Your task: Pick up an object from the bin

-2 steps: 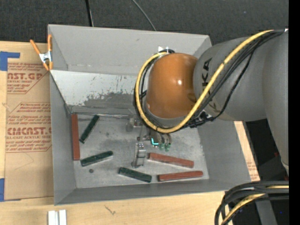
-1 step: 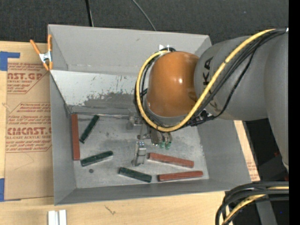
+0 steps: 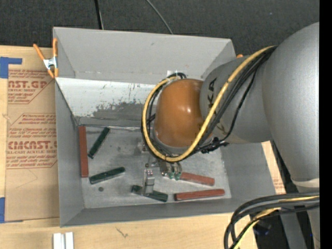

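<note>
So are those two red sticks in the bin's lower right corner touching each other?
Apart. The camera view shows a strip of bare bin floor between the upper red stick and the lower red stick.

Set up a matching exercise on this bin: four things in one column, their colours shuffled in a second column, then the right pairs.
Things
1. stick along the left wall
2. slanted stick beside it
3. bin
4. round cover on the arm

Colours
a. grey
b. orange-brown
c. red
d. dark green

Pairs: 1-c, 2-d, 3-a, 4-b
</note>
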### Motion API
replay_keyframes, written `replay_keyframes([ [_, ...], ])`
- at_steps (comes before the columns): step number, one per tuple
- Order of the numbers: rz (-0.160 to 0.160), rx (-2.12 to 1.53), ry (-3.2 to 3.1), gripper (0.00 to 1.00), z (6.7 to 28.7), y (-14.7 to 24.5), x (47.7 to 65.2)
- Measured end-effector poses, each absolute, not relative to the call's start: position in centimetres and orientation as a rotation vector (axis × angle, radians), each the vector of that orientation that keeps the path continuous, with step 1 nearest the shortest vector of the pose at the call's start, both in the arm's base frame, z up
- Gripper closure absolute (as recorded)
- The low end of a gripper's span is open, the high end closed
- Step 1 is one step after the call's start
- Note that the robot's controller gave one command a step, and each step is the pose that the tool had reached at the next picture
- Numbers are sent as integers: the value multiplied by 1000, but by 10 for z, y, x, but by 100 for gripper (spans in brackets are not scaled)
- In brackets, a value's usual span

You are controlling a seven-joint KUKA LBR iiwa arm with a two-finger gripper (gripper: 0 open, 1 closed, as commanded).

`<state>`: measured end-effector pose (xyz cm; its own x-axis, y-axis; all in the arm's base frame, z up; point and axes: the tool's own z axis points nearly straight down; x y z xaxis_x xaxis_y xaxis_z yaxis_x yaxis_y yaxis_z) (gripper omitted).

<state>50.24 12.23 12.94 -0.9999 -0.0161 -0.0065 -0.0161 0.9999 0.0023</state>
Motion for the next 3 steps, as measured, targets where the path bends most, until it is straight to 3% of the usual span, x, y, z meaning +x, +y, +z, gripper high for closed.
replay_keyframes([
  [1, 1, -262, 3129, 0, 84, 162, 517],
  [2, 3, 252, 3132, 100, 70, 181, 517],
  [3, 3, 252, 3132, 100, 70, 181, 517],
])
